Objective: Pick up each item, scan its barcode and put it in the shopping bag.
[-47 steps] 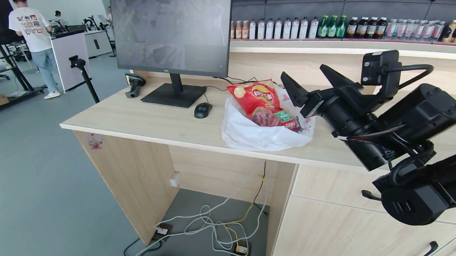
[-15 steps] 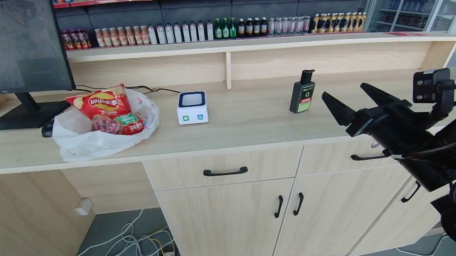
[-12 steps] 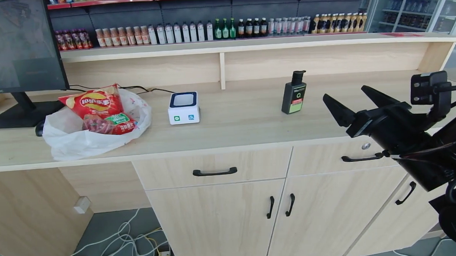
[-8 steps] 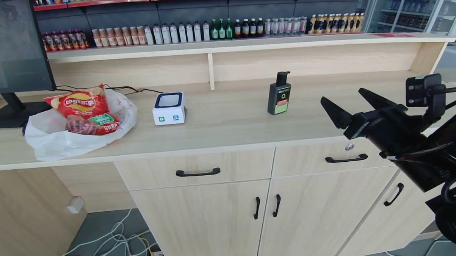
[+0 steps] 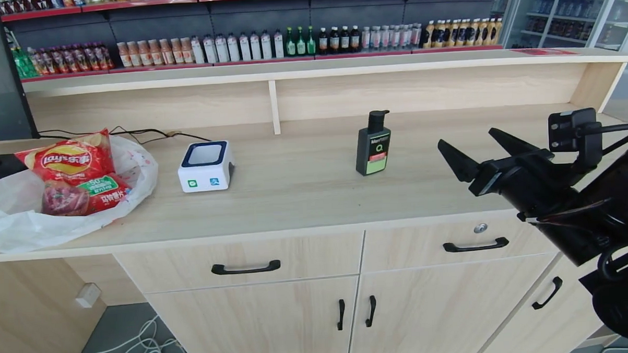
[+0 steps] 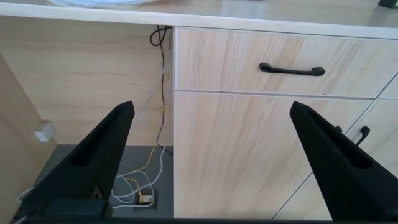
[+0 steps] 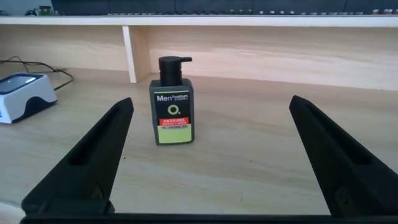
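pump bottle (image 5: pixel 373 143) stands upright on the counter (image 5: pixel 294 198), right of centre and nearer its back edge, well apart from the white scanner (image 5: pixel 205 159) and the shopping bag (image 5: pixel 136 175) at the left end, which holds a chip packet (image 5: pixel 68 159). right gripper (image 5: pixel 467 138) hangs by the counter's front edge, fingers spread wide, holding nothing. left gripper (image 6: pixel 211 107) faces the drawer front (image 6: pixel 236 59) below the counter, also wide open and empty
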Robot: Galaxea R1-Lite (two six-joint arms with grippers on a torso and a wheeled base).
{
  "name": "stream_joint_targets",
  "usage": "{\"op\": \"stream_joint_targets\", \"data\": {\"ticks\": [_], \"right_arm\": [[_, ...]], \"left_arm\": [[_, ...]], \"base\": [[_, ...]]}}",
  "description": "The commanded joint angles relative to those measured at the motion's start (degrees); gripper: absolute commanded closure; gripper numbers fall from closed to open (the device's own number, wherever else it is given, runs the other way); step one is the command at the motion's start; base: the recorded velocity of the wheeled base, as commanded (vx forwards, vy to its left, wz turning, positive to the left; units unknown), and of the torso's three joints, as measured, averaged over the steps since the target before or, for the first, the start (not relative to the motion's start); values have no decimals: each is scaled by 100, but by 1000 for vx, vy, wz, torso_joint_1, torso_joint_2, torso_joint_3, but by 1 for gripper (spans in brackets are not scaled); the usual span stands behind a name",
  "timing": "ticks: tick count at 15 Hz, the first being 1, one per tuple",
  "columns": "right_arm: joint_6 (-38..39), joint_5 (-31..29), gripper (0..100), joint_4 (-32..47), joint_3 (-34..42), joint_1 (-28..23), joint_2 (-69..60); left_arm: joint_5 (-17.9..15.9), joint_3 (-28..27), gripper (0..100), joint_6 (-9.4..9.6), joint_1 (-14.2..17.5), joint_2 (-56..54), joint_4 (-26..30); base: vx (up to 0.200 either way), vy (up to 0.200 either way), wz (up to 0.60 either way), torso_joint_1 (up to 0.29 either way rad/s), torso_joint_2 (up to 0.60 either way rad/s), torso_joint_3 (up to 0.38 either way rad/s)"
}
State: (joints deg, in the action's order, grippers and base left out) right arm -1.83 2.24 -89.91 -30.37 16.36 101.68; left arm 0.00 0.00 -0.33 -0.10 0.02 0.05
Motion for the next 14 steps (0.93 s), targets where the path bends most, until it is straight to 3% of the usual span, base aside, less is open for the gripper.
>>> {"op": "stream_joint_targets", "data": {"ticks": [1,7,10,14], "right_arm": [[-19,4,0,-9,-4,8,62],[-186,4,0,-9,-602,-45,616],[-239,127,0,-9,-1244,-168,1126],[218,198,0,1441,-2571,-326,1416]], "left_arm": [[0,0,0,-2,1,-2,-5],[0,0,0,-2,1,-2,-5],[0,0,0,-2,1,-2,-5],[0,0,0,-2,1,-2,-5]], "base": [[0,0,0,0,0,0],[0,0,0,0,0,0],[0,0,0,0,0,0],[0,0,0,0,0,0]]}}
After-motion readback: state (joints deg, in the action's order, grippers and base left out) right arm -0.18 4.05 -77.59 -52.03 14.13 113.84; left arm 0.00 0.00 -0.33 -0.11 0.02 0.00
